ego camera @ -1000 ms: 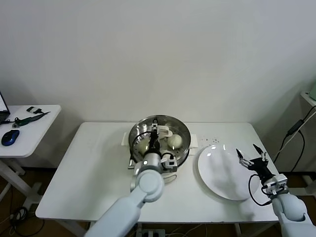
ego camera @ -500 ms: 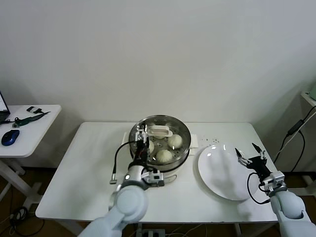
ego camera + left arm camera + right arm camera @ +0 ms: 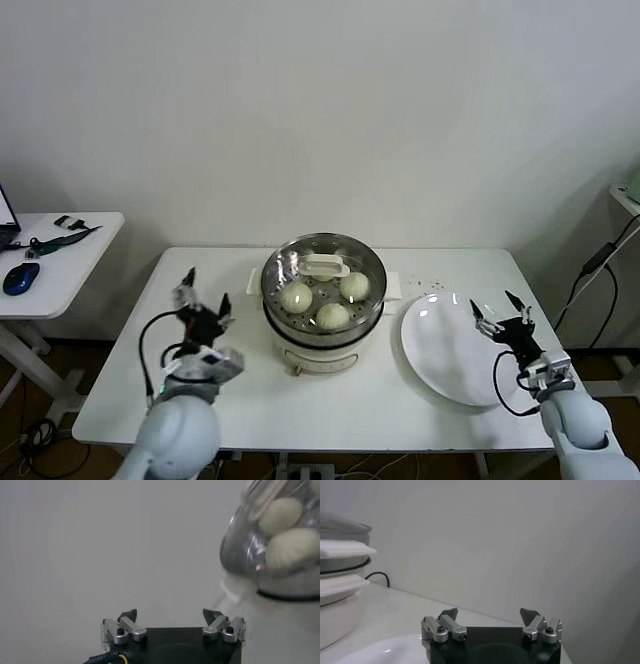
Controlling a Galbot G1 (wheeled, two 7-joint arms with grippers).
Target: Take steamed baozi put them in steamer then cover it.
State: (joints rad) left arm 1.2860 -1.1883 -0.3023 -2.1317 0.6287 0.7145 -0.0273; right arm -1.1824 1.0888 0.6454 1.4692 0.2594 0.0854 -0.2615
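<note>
The steamed baozi (image 3: 319, 303) sit inside the steamer (image 3: 322, 315), three showing through the glass: one toward the robot's left (image 3: 295, 296), one toward the front (image 3: 332, 316), one toward the right and back (image 3: 354, 286). A fourth can't be made out (the handle may hide it). The cover (image 3: 300, 262) is on, its metal rim seated on the steel basket, w/ the cream-white handle (image 3: 322, 266) lying across the back part of the glass. The steamer stands on its cream-white base, roughly mid-table, toward the back edge of the white table (image 3: 120, 370).

Left gripper (image 3: 200, 306) hovers over bare tabletop to the left of the steamer, apart from it, fingers spread wide and holding nothing. The left wrist view shows the same: both fingertips (image 3: 128, 616) parted w/ only table surface between, and the steamer (image 3: 240, 555) w/ two buns visible through the lid, farther off.

Right of the steamer, just beside it, lies a flat white plate (image 3: 440, 350), nothing on it. Right gripper (image 3: 501, 313) hangs over the plate's right edge, fingers also spread, nothing between them; in the right wrist view its tips (image 3: 450, 614) stand apart above the plate rim (image 3: 385, 652), steamer base (image 3: 337, 600) at the side.

Off to the left, a small side table (image 3: 60, 270) carries a blue mouse (image 3: 21, 278) and some dark bits.
</note>
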